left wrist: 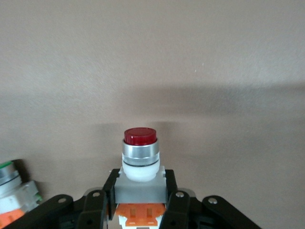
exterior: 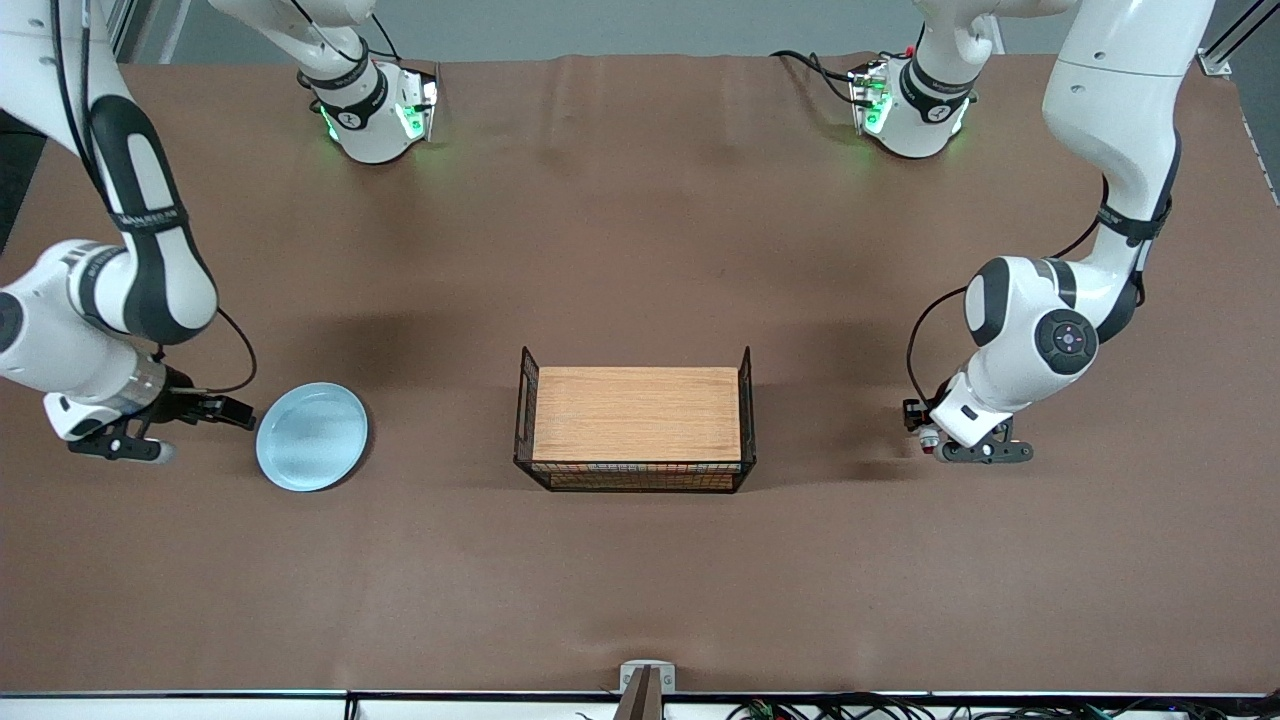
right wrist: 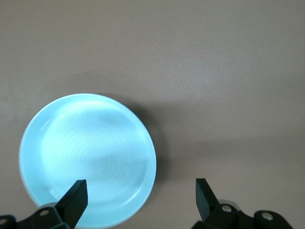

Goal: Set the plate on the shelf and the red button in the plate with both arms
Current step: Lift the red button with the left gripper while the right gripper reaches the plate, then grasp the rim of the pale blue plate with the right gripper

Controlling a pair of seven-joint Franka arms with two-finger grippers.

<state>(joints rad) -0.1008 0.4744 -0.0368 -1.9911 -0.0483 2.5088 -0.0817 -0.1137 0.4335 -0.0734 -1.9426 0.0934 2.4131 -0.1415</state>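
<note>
we are pinching the red button (left wrist: 140,157) in our left end effector (left wrist: 141,200), spreading our right end effector (right wrist: 138,198) beside the plate (exterior: 311,437).

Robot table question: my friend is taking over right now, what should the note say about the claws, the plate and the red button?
Left claw: shut on the small red-capped push button with white body and orange block, low at the left arm's end of the table.
Right claw: open, low beside the round pale-blue shallow plate, which lies flat on the brown table at the right arm's end.
The wire basket with a wooden board on top sits mid-table, nothing on it.
Done: button gripped.
Left: grasp the plate, then place both, probably on the board.
</note>
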